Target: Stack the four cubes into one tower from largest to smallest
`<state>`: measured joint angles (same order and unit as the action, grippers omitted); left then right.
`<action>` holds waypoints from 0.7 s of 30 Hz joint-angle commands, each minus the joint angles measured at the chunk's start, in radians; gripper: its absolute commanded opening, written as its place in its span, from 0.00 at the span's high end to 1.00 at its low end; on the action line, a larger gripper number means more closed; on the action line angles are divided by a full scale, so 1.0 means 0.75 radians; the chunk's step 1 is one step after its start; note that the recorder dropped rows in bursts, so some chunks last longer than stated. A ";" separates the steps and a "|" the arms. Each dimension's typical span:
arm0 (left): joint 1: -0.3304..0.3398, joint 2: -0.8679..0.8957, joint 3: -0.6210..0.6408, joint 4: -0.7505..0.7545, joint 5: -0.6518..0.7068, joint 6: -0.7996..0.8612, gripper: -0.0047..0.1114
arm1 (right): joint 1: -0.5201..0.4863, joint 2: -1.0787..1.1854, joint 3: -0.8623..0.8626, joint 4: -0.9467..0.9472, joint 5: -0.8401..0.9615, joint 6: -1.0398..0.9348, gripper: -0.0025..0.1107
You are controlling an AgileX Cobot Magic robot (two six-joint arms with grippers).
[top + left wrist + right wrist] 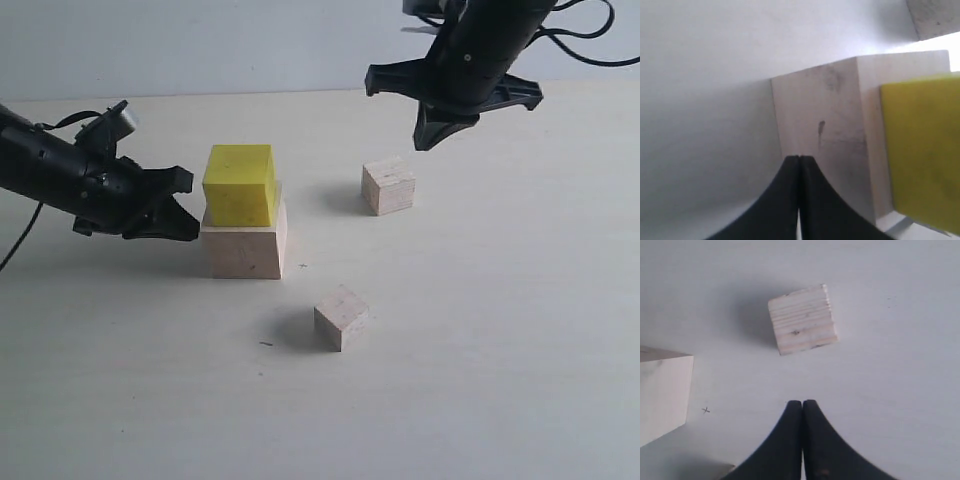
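Observation:
The medium yellow cube (240, 185) sits on the large pale wooden cube (245, 252), slightly skewed. One small wooden cube (388, 186) lies on the table behind and to the right of this stack. The other small cube (341, 317) lies in front of it. My left gripper (188, 228) is shut and empty, low at the large cube's left side. In the left wrist view its tips (799, 159) are right up at the large cube (825, 125), with the yellow cube (922, 150) beyond. My right gripper (435, 135) hangs shut and empty above the far small cube. The right wrist view shows a small cube (802, 320) ahead of the gripper (802, 403).
The pale tabletop (500, 350) runs to a white wall at the back. A small x mark (303, 266) is drawn on the table beside the large cube (662, 395). Black cables trail behind both arms.

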<state>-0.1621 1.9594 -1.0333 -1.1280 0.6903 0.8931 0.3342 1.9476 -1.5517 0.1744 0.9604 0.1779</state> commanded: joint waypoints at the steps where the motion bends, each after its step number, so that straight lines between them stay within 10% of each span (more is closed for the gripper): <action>1: -0.024 0.030 -0.001 -0.085 0.007 0.066 0.96 | -0.039 -0.048 0.000 0.010 0.017 -0.051 0.98; 21: -0.082 0.033 -0.001 -0.255 -0.006 0.176 0.96 | -0.043 -0.068 0.000 0.039 0.014 -0.062 0.98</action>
<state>-0.2013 1.9857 -1.0333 -1.3011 0.6902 1.0196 0.3056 1.9056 -1.5517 0.1968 0.9725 0.1428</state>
